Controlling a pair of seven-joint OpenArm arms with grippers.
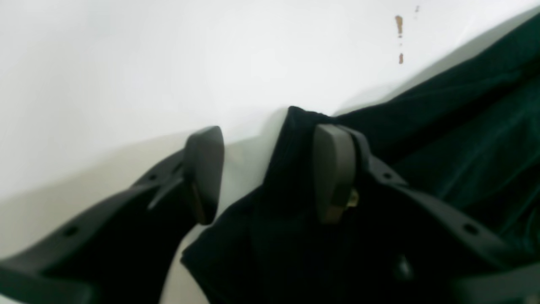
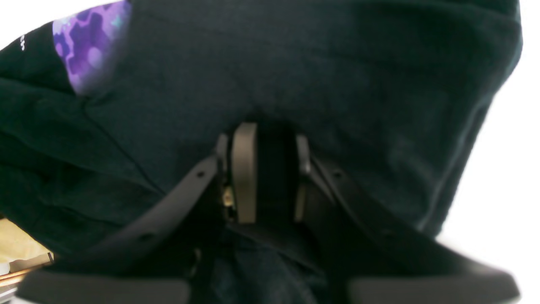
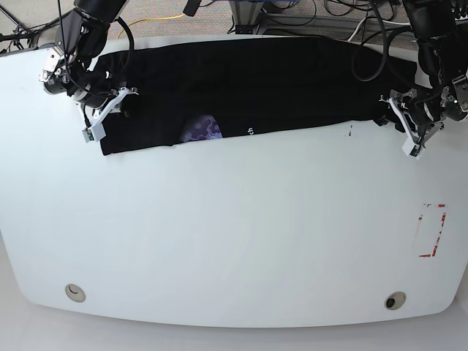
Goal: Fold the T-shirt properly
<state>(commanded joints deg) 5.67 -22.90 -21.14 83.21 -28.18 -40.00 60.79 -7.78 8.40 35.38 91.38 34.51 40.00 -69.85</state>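
Left fingers (image 1: 335, 173) parted | right fingers (image 2: 244, 173) parted (narrower gap) | arms well apart

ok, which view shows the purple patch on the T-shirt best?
The right wrist view: the purple patch on the T-shirt is close enough to show its mottled shapes, though partly cut off by folds. The base view shows it small, at the shirt's near edge. The left wrist view doesn't show it.
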